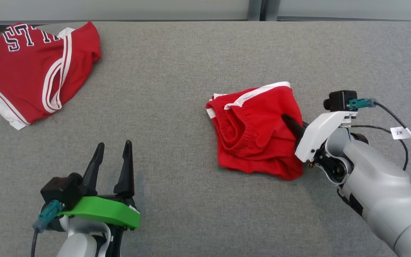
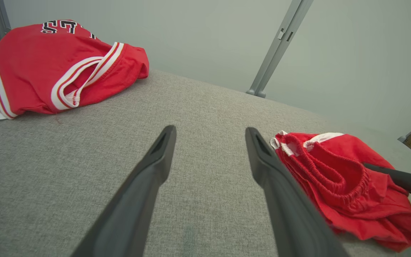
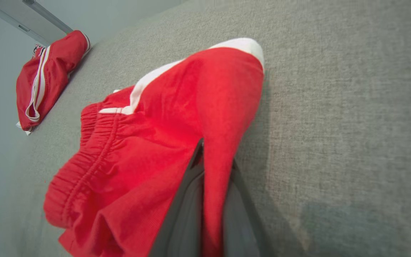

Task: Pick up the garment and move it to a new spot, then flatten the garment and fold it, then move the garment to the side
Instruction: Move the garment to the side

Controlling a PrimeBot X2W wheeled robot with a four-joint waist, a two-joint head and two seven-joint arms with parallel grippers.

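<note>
Head view: the garment (image 1: 259,132), red shorts with white side trim and a gathered waistband, lies loosely folded on the grey cloth-covered table (image 1: 177,89), right of centre. My right pincer (image 1: 287,119) reaches in from the right, low to the table, with one dark finger lying across the shorts' right-hand part. The right wrist view settles the grip: a ridge of red cloth runs down between the two fingers (image 3: 186,203), which are pressed in on it from both sides. The rest of the shorts lies to the left of them, with the waistband toward that view's lower left. My left pincer (image 1: 114,143) sits at the lower left of the head view over bare table, well apart from the shorts. In the left wrist view its fingers (image 2: 148,178) are spread wide, with grey table showing between them and the shorts lying off to the right of the right-hand finger. A second piece, a red jersey (image 1: 41,67) with white-and-red striped edging and dark lettering, is heaped at the table's far left corner, well apart from the shorts. A white tag (image 1: 401,133) hangs on the right arm's cable.
</note>
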